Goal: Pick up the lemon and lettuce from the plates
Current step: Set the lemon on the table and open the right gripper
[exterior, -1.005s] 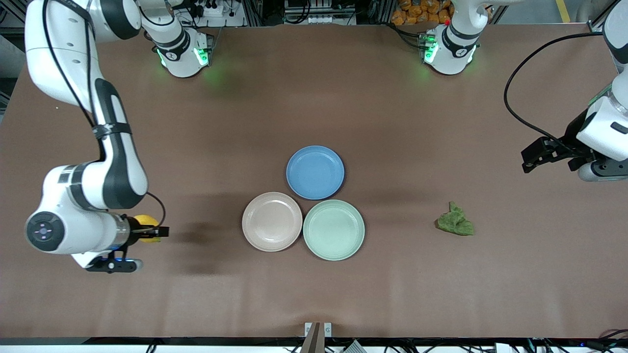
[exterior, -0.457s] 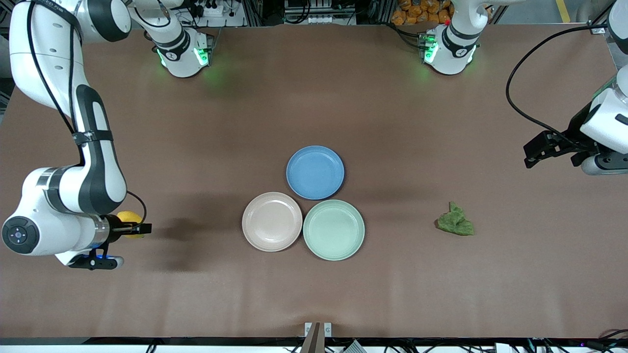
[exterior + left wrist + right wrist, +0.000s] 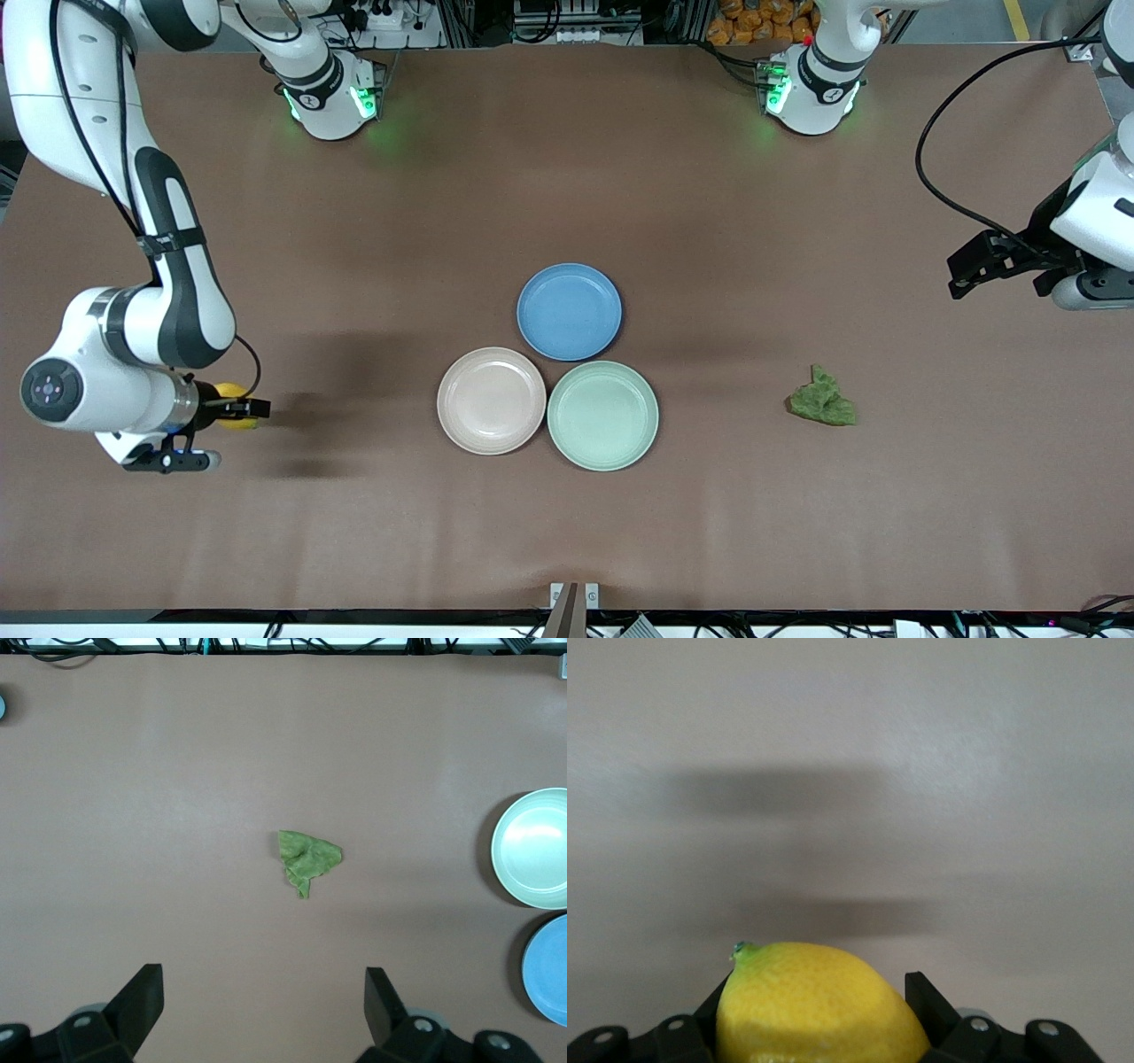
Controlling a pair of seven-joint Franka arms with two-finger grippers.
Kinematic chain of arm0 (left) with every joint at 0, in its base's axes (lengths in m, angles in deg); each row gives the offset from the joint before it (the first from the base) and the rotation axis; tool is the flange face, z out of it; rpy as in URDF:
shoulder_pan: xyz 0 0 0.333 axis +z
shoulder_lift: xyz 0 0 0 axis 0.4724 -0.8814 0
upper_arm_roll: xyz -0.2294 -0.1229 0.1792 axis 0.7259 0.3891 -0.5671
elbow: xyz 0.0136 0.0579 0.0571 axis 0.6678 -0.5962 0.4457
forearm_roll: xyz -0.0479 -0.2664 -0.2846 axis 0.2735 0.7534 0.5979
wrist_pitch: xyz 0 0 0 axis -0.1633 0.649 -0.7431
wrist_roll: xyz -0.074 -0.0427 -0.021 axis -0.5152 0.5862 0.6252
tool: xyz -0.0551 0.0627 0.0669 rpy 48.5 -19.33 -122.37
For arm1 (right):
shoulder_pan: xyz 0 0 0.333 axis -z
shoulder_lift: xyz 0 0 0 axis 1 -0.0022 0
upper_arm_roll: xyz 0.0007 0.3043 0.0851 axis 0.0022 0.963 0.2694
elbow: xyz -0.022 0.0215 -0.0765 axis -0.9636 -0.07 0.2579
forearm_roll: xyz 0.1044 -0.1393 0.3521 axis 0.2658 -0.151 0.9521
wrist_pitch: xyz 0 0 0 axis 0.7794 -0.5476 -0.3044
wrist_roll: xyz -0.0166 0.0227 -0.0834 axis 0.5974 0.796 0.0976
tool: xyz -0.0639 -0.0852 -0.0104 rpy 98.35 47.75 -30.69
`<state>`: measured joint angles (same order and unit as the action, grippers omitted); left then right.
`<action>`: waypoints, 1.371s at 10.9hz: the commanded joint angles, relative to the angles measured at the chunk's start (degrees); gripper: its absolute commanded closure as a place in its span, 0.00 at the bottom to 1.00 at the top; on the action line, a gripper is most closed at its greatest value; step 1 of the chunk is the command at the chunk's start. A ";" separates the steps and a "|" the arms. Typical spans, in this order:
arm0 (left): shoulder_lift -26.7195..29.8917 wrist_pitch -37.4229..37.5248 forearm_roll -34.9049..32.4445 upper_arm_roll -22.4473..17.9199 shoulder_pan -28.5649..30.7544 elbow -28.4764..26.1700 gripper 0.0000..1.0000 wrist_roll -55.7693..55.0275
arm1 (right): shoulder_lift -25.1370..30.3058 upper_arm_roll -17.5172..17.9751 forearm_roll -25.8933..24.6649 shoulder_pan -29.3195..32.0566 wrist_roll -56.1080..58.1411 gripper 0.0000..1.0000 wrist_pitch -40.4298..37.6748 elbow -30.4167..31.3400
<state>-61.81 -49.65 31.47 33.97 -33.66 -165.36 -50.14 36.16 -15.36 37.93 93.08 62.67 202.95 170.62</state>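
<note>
My right gripper (image 3: 241, 411) is shut on the yellow lemon (image 3: 228, 392) and holds it low over the bare table at the right arm's end, apart from the plates. The lemon (image 3: 819, 1005) fills the space between the fingers in the right wrist view. The dark green lettuce (image 3: 823, 400) lies on the table toward the left arm's end, off the plates; it also shows in the left wrist view (image 3: 306, 860). My left gripper (image 3: 967, 276) is open and empty, up in the air near the table's left-arm end. The beige-pink plate (image 3: 491, 400) and mint green plate (image 3: 602, 415) are both empty.
A round blue plate (image 3: 569, 311), also empty, sits close to both other plates and lies farther from the front camera. The mint plate (image 3: 534, 848) and blue plate (image 3: 547, 967) show at the edge of the left wrist view. The brown tabletop (image 3: 567, 496) surrounds them.
My right gripper has carried the lemon farther toward the right arm's end of the table and lowered it. My left gripper has drawn back a little from the lettuce.
</note>
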 commanded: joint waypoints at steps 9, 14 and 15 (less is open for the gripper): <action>0.39 2.04 3.33 0.37 0.02 -0.94 0.00 1.36 | 7.98 1.14 -0.58 3.73 5.26 0.51 30.92 28.37; 0.21 2.13 3.07 0.37 -0.16 -1.03 0.00 1.35 | 7.63 1.23 0.03 3.30 4.40 0.04 33.22 29.17; 0.12 2.13 3.07 0.37 -0.16 -0.86 0.00 1.44 | 7.63 1.23 0.03 3.04 4.65 0.00 33.13 28.99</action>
<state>-61.79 -48.17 33.49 34.37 -33.99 -166.39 -49.80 41.69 -15.06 37.93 95.65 67.21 235.93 197.94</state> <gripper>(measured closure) 0.000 0.181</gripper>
